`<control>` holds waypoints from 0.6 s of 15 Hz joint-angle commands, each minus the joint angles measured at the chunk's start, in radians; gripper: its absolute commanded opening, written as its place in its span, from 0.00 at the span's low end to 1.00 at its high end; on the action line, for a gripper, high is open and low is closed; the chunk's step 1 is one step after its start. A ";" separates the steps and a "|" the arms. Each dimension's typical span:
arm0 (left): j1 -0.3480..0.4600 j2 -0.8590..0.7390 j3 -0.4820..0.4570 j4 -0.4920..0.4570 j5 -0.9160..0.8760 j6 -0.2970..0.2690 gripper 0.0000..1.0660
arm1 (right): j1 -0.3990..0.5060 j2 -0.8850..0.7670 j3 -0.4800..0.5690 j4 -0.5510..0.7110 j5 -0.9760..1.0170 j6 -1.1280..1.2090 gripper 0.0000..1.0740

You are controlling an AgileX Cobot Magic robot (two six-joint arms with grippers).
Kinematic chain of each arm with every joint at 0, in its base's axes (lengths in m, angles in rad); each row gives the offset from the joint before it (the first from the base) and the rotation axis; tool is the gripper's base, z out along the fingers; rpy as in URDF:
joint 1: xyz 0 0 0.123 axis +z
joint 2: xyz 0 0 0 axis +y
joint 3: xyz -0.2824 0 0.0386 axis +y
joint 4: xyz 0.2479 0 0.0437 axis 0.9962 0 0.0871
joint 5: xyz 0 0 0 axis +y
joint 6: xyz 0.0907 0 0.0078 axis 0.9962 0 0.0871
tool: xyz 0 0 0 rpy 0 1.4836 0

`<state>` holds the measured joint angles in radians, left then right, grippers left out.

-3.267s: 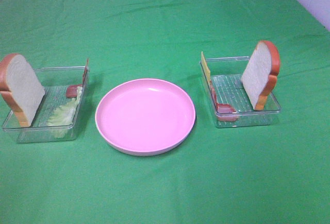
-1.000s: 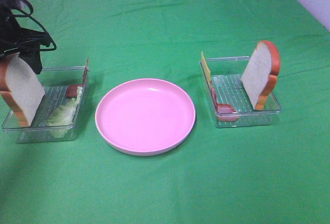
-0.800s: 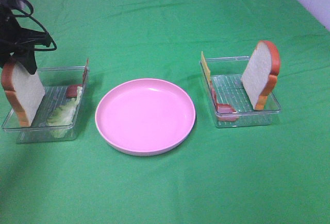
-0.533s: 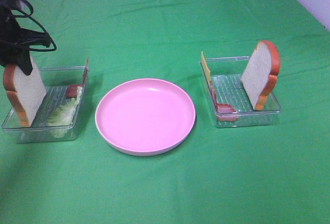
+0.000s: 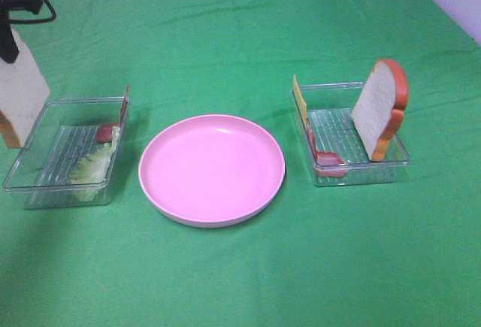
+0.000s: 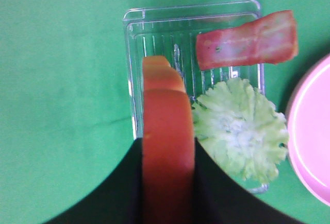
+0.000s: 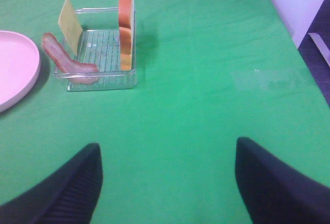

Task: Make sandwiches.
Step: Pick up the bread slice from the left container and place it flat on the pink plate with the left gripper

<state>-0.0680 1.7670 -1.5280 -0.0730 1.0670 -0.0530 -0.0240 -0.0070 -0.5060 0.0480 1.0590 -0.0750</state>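
My left gripper is shut on a white bread slice with an orange-brown crust and holds it above the far left edge of the left clear tray. In the left wrist view my left gripper pinches the slice's crust. Below it lie frilly lettuce and a bacon strip. The right clear tray holds a second upright bread slice, a cheese square and bacon. My right gripper is open and empty, well short of that tray.
A round pink plate sits empty between the two trays on the green cloth. Its rim shows in the left wrist view and the right wrist view. The table's right edge shows in the right wrist view.
My left gripper has closed on the left bread slice and lifted it up and to the left, out of the left tray. The right tray's things have not moved.
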 commanded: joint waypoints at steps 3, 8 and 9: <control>-0.005 -0.212 -0.005 -0.122 0.055 0.061 0.00 | -0.003 -0.014 0.002 0.000 0.000 -0.005 0.64; -0.005 -0.195 -0.005 -0.588 0.044 0.292 0.00 | -0.003 -0.013 0.002 0.000 0.000 -0.005 0.64; -0.013 -0.162 -0.005 -0.668 0.049 0.333 0.00 | -0.003 -0.013 0.002 0.000 0.000 -0.005 0.64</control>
<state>-0.0740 1.5940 -1.5300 -0.6890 1.1140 0.2540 -0.0240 -0.0070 -0.5060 0.0490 1.0590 -0.0750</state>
